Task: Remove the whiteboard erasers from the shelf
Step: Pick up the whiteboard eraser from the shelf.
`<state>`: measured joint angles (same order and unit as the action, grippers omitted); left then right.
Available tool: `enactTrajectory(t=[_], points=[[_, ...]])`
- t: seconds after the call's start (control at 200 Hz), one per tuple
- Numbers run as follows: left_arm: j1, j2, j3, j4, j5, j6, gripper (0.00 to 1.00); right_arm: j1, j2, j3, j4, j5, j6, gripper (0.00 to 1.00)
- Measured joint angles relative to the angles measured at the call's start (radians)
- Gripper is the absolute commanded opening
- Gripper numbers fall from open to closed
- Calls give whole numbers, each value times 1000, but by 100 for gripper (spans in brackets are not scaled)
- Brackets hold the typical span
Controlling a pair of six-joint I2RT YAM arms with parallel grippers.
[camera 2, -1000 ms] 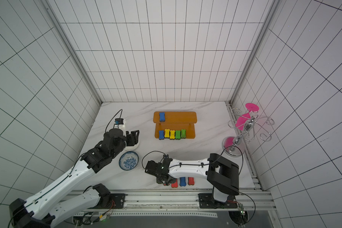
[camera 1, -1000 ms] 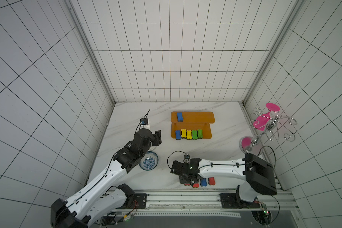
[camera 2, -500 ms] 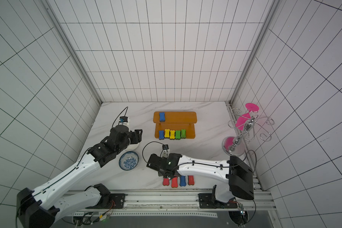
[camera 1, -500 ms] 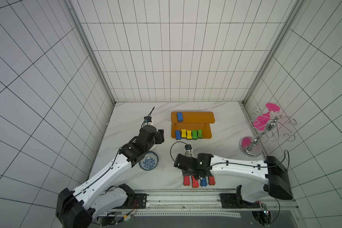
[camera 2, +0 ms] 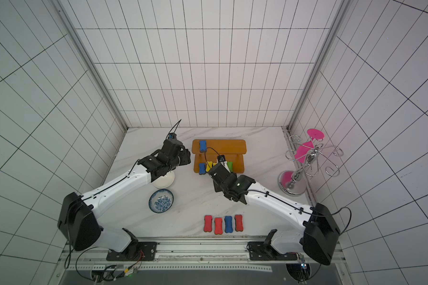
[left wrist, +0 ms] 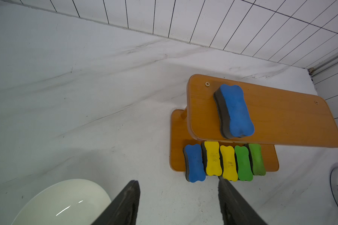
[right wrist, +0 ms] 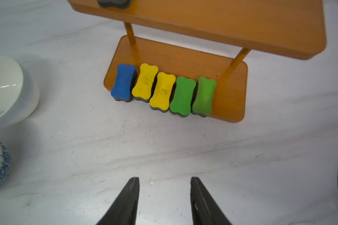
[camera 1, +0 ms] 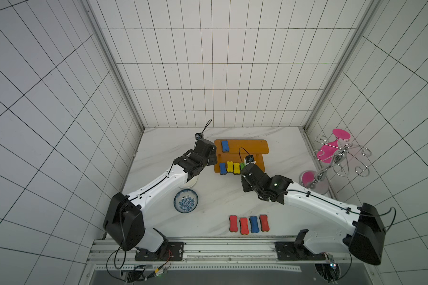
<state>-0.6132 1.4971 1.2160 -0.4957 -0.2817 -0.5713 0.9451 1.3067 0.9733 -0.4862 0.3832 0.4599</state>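
**Orange two-tier shelf toward counter rear, six erasers aboard; four more near counter's front edge.**

Upper tier: one blue eraser, near left end. Lower tier: front-edge row of five, side by side: blue, yellow, yellow, green, green. Off shelf: red, red, blue, red. White bowl, glossy inside; patterned bowl, blue print inside. Left hand spread, near row's blue end. Right hand spread, facing row, apart from it.
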Motion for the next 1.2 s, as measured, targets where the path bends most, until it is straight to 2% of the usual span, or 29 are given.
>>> enactTrajectory(t=[0.2, 0.35, 0.555, 0.695, 0.914, 1.199], points=[[2, 129, 103, -62, -29, 11, 69, -212, -14, -62, 85, -158, -79, 45], [5, 248, 274, -161, -69, -2, 65, -292, 0, -101, 135, -262, -94, 45], [8, 362, 476, -225, -37, -14, 63, -325, 24, -130, 188, -353, -101, 45], [6, 436, 598, -254, 5, -12, 66, -340, 39, -136, 225, -397, -100, 45], [-21, 573, 771, -330, -13, -14, 66, -354, 53, -136, 246, -436, -99, 45], [-47, 676, 861, -408, -30, -21, 64, -372, 55, -136, 259, -481, -90, 45]])
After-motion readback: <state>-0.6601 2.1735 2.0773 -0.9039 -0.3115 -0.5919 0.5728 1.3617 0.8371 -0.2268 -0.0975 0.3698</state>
